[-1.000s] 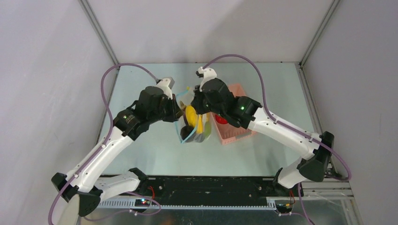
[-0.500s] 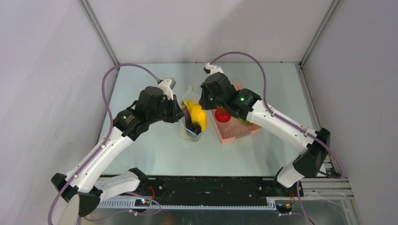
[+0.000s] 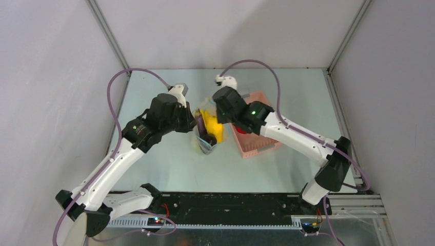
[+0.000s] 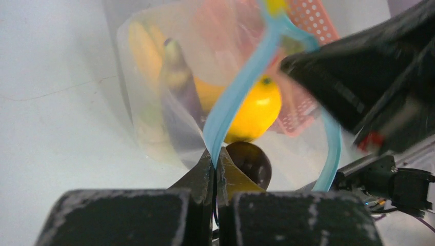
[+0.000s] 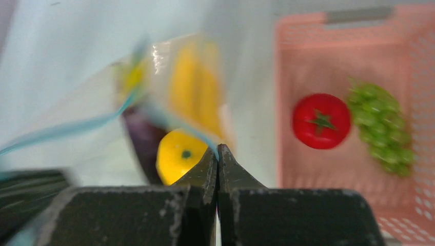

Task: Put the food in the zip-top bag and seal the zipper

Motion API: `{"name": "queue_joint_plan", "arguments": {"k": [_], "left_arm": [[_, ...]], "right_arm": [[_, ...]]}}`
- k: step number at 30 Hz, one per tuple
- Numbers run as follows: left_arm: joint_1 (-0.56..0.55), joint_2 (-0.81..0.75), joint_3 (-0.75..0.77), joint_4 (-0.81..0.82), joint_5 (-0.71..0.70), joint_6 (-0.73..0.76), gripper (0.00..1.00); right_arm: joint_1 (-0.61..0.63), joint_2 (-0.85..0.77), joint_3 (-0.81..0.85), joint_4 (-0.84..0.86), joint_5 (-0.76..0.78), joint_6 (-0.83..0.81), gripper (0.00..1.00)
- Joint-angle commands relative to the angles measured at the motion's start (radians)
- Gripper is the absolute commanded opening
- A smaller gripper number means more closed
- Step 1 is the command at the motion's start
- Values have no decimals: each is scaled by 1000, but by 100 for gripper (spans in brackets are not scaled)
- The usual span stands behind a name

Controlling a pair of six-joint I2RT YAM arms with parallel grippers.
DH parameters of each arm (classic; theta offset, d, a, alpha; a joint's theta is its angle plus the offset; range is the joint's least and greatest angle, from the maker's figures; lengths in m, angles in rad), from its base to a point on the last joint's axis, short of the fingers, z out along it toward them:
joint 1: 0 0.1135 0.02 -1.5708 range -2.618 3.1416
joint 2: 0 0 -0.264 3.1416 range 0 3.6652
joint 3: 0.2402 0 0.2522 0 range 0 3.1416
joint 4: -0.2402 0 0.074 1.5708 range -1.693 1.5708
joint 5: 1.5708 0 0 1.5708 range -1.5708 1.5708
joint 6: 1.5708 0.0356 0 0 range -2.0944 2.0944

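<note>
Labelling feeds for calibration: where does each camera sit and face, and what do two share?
Top external: above, behind the bases, facing down at the table; left arm and right arm show.
Left wrist: looks along the left gripper, shut on the clear zip-top plastic bag's light blue zipper.
Right wrist: looks past the right gripper, shut on that zipper, towards the pink plastic basket.
Shared by both wrists: the round yellow toy fruit inside the bag.
</note>
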Motion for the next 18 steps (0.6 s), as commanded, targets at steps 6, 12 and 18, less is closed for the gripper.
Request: {"name": "queue_joint_plan", "arguments": {"k": [6, 12, 18], "left_arm": [[38, -132, 51, 22, -192, 19, 2], [79, -190, 15, 79, -178, -3, 6], [80, -65, 25, 72, -1, -21, 2]], "right_arm": [[-154, -120, -126, -52, 98, 95, 0], [-140, -74, -128, -9, 2, 39, 0], [-137, -60, -131, 17, -47, 16, 4]]}}
